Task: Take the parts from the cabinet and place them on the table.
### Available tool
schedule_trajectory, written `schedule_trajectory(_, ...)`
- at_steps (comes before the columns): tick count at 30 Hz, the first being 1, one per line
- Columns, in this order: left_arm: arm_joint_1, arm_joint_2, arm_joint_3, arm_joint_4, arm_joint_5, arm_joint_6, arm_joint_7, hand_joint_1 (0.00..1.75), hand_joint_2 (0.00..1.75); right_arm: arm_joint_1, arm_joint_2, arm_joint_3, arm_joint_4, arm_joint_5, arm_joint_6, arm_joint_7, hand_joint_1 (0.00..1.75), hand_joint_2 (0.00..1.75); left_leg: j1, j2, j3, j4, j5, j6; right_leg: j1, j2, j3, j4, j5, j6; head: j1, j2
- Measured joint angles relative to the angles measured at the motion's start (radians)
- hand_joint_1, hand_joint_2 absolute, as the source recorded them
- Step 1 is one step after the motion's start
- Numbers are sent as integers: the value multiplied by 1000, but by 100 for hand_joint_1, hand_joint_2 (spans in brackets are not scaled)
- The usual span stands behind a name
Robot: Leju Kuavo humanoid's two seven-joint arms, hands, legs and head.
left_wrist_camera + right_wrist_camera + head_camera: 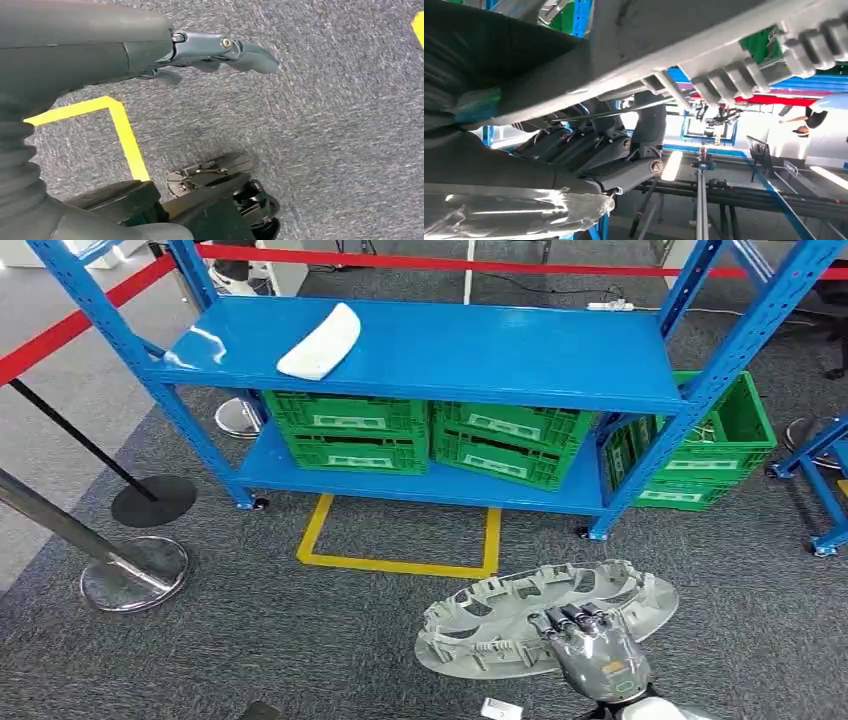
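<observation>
The big risk is that the wide grey part [545, 618] tips or slips out, since the right hand [598, 652] holds it only at one rim edge and most of the disc hangs out past the grip. A swing while turning could also clip the blue rack [420, 350]. The part sits low in front of the robot, above the carpet, well clear of the shelves. The right hand's fingers [570, 621] curl over its near rim from above. A white part [320, 342] waits on the top shelf. The left hand [220, 50] hangs over the floor, fingers loosely extended, holding nothing.
</observation>
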State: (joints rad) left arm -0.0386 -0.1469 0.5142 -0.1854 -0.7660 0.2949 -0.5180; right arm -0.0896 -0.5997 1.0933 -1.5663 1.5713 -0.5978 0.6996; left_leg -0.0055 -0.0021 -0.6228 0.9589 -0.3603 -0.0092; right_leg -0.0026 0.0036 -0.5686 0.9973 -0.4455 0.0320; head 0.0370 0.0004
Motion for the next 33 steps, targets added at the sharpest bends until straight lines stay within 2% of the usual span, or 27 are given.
schedule_trajectory(33, 0, 0, 0, 0, 0, 0, 0, 0, 175, 0, 0, 0, 0, 0, 0, 0, 175, 175, -1, 0, -7, 0, 8, 1, 0, 0, -7, 0, 8, 1, 0, 0)
